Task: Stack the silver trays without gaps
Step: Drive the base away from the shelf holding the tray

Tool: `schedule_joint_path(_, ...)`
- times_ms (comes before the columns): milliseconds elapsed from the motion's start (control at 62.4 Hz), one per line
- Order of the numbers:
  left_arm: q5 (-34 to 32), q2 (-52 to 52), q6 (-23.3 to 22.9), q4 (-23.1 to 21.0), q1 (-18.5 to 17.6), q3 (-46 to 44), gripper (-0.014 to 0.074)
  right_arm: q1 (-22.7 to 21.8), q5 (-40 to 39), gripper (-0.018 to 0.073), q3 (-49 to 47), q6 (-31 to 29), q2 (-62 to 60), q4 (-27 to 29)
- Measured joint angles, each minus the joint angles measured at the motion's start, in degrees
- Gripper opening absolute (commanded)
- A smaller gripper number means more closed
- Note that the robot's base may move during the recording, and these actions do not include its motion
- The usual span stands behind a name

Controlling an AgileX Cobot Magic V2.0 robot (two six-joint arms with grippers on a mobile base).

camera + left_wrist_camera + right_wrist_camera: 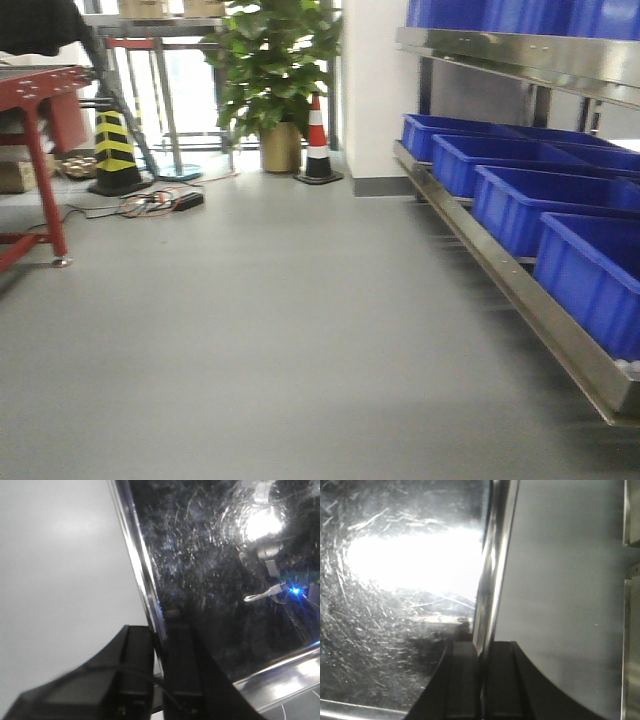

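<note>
Left gripper, left wrist view, 6 o'clock: two black fingers drawn narrow, one on each side of the out-turned rim of a silver tray, with the rim pinched between them. The tray's scratched, mirror-like bottom fills the frame from 12 to 5 o'clock, with a glare patch at 1 o'clock and a small blue light reflected at 3 o'clock. A second rim edge crosses at 4 o'clock. Outside the rim, a plain grey surface lies from 8 to 11 o'clock. Right wrist view: right gripper at 6 o'clock, likewise narrow and clamped on a tray rim that runs up to 12 o'clock. Silver tray bottom lies from 7 to 11 o'clock, with strong white glare at 10 o'clock. Cannot tell whether both wrists hold one and the same tray. A steel strip stands along the 3 o'clock edge. Front view: grey floor from 5 to 8 o'clock. Blue bins sit in a row on a steel shelf rail at 3 o'clock. At 12 o'clock are a traffic cone and, just beside it, a potted plant. A yellow-black post and a red table frame stand at 10 o'clock.
</note>
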Motion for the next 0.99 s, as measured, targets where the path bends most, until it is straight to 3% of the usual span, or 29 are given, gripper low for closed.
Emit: schedule_joint_path(993, 0.0, 0.0, 0.02, -0.08, 0.0, 0.0, -0.0048, 0.0, 0.0, 0.0058, 0.0, 0.0, 0.0, 0.0)
